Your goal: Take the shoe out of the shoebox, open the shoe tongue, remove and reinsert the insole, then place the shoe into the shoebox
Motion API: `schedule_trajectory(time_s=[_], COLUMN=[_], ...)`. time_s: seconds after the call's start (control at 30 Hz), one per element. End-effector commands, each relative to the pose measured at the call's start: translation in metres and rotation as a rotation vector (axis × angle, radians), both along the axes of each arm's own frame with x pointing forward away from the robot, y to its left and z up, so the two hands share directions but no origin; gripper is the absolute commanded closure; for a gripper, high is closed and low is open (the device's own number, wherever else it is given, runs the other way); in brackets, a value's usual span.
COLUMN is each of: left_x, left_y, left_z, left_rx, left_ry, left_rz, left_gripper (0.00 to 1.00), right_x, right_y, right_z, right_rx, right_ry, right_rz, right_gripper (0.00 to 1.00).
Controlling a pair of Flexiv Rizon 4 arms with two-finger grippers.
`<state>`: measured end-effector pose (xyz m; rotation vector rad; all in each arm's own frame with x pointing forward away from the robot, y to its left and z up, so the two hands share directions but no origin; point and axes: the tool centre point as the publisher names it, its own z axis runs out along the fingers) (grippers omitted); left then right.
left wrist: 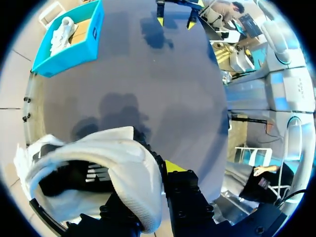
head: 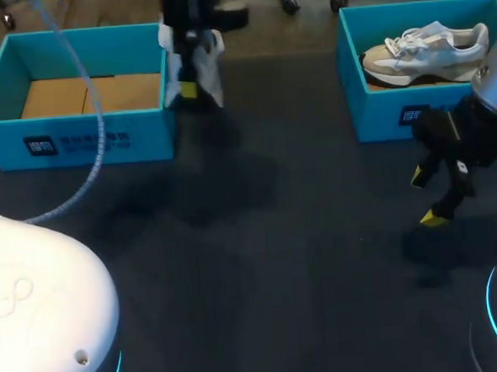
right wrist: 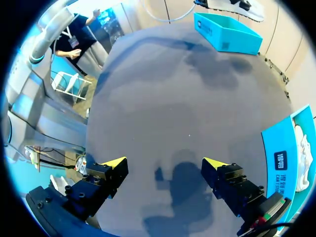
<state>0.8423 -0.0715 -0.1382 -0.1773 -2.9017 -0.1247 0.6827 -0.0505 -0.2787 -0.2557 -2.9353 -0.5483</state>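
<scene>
1. Teal filled shoebox (head: 379, 115) on the dark tabletop (head: 278, 260) holds a white sneaker (head: 426, 49). The right claw (head: 426, 196) hangs just before it, fingers apart. Well to its left, the left claw (head: 190, 87) is clamped on the white shoe (head: 209, 70), beside a second shoebox (head: 76, 129).
2. Left wrist: the white shoe (left wrist: 123, 163) sits clamped, far from the filled shoebox (left wrist: 74, 44).
3. Right wrist: the right claw (right wrist: 164, 165) gapes over the tabletop, with the filled shoebox (right wrist: 289, 158) just beside it. The white shoe (right wrist: 232, 4) hangs far from that box, by the second shoebox (right wrist: 227, 32).
</scene>
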Motion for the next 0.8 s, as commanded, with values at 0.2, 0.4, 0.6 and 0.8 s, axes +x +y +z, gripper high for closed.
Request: schedule_trajectory(time_s=[0.2,0.4,0.6,0.8], left_x=[0.046,0.066,0.084,0.108], left_y=[0.102,0.153,0.198,0.242], left_z=[0.007,0.002,-0.002,-0.001], left_rx=[-0.088,-0.091,-0.073,-0.062], left_ry=[0.016,-0.003,-0.013,0.008], left_rz=[0.047,0.011,-0.082,-0.323], left_gripper=[1.0,1.0,1.0,1.0], right_x=[-0.001,-0.001,-0.001,-0.001], right_y=[0.0,0.0,0.0,0.0], right_z=[0.0,0.0,0.0,0.0], right_rx=[-0.001,-0.001,-0.001,-0.001], right_ry=[0.0,0.0,0.0,0.0], right_rz=[0.0,0.0,0.0,0.0], right_gripper=[0.0,0.0,0.0,0.0])
